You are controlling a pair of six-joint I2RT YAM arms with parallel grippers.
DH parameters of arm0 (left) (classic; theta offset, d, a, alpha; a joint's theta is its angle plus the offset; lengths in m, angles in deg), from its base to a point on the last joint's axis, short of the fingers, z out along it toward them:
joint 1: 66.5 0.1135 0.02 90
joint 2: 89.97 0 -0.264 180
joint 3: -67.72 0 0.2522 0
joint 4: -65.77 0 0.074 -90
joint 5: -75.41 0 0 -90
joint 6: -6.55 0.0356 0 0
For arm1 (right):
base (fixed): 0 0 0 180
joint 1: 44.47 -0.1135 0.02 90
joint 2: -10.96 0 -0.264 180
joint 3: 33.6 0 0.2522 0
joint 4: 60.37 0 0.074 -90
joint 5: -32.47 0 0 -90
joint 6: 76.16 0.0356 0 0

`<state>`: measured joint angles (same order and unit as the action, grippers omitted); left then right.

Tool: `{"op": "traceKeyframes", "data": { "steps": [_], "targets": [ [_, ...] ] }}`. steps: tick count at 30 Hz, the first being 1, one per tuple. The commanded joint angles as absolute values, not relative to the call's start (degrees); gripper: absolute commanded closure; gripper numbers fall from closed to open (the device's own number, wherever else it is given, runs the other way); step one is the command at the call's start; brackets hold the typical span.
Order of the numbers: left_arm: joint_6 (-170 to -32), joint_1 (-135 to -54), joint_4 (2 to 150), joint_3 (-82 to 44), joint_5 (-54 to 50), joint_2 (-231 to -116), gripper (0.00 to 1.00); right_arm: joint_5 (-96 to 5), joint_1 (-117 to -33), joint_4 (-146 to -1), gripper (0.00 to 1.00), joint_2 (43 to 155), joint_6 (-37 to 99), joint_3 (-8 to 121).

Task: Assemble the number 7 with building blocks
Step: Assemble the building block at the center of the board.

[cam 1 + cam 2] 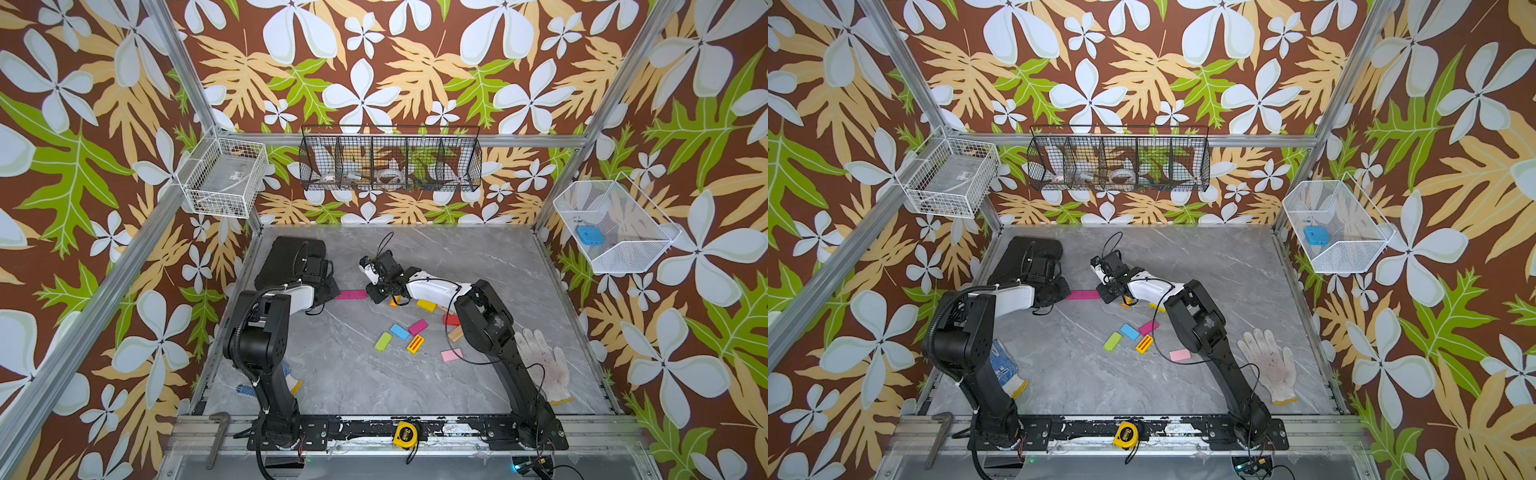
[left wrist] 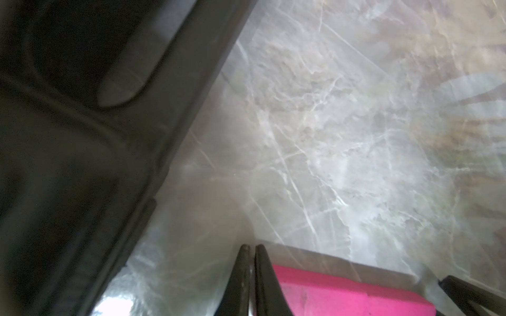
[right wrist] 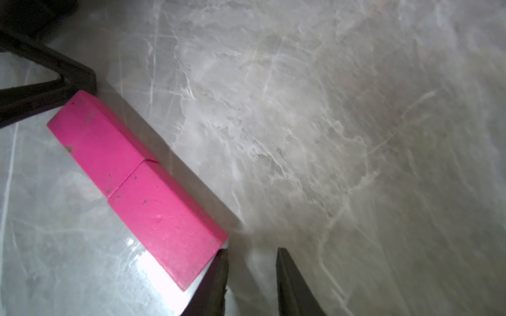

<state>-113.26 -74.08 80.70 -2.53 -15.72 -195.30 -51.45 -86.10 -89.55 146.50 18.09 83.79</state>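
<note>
Abutting magenta blocks (image 3: 164, 219) between closed left fingers (image 2: 242, 284), parted right fingers (image 3: 215, 284)

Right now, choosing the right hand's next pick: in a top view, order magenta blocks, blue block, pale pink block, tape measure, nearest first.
1. magenta blocks, right beside the right hand
2. blue block, centre
3. pale pink block, beside the right arm
4. tape measure, on the front rail

Brown floral wallpaper (image 1: 374, 62) encloses a grey marble table (image 1: 478, 257) beneath wire baskets (image 1: 390, 158).
</note>
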Motion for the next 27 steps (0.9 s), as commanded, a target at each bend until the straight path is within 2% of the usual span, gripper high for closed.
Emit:
{"op": "traceKeyframes", "data": {
  "steps": [1, 27],
  "targets": [
    [-112.8, -74.3, 84.0, -3.1, -14.0, -196.2, 0.90, -50.8, -86.3, -90.9, 0.68, 147.0, 18.6, 84.5],
    [-112.7, -74.3, 84.5, -8.7, -13.4, -200.4, 0.90, -50.3, -85.6, -91.0, 0.67, 149.8, 19.8, 88.3]
  ]
}}
